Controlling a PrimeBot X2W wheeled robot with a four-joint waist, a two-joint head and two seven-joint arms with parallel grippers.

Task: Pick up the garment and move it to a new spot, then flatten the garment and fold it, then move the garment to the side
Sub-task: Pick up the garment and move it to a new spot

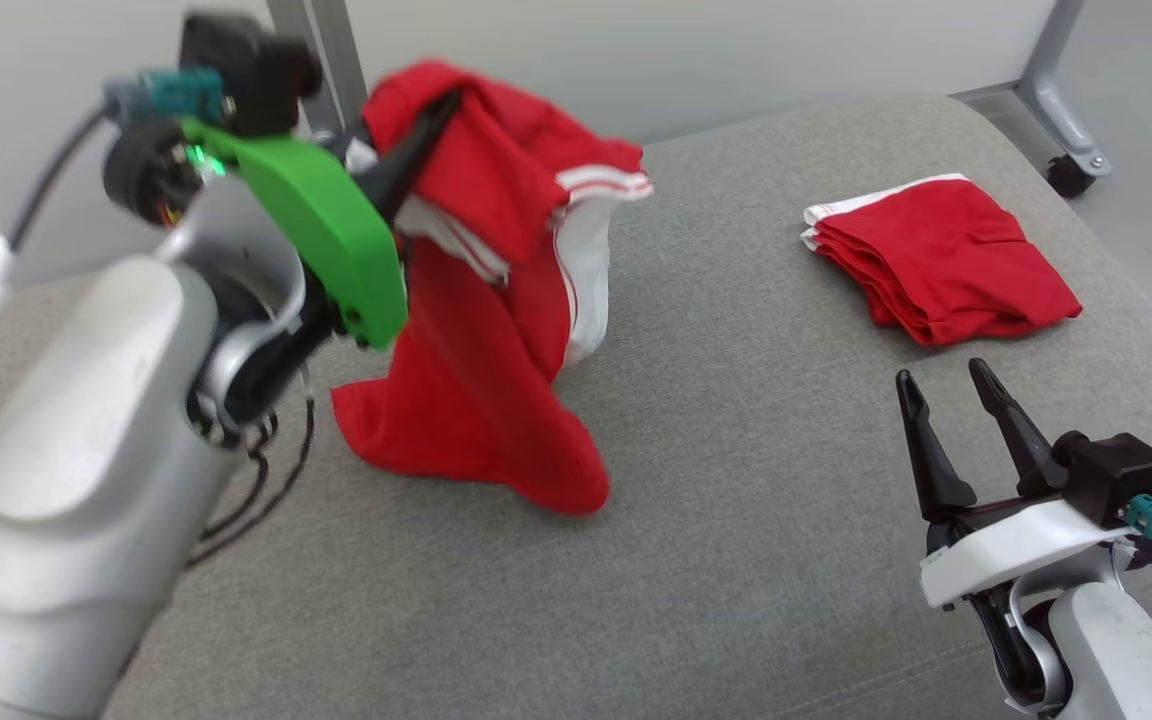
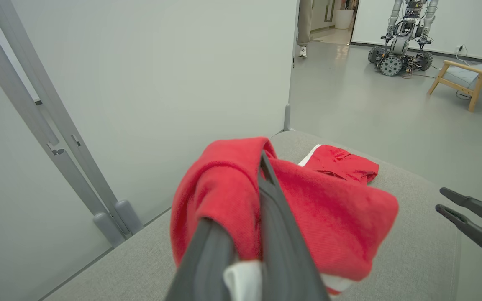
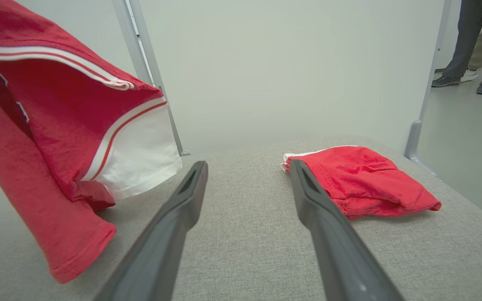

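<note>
And here is the red garment (image 1: 476,330), white stripes and a white panel showing, up off the surface and hanging in a bunched drape at the left side. Its top is pinched in the left end effector (image 1: 441,108), which is clenched on a fold of the cloth. The left wrist view has the fabric (image 2: 308,209) spilling over both sides of those two dark fingers (image 2: 266,196). The lower hem trails down and looks to brush the grey cushion (image 1: 736,480) below it. From the right wrist view the garment (image 3: 36,138) hangs loose and crumpled, nothing flat about it. So the pick-up reads as done, and the carry to a new spot looks to be the step in hand, with no set-down yet. Flattening, folding and the final shift to the side are all left to do. Over on the right, the right end effector (image 1: 941,372) waits low over the cushion, released, jaws spread wide and empty. It is well apart from the hanging cloth. Beyond it, at the far right of the cushion, lies a second red garment (image 1: 946,265), already folded into a neat stack with a white edge. That one sits close ahead of the open right fingers (image 3: 324,217), and nothing is touching it.
</note>
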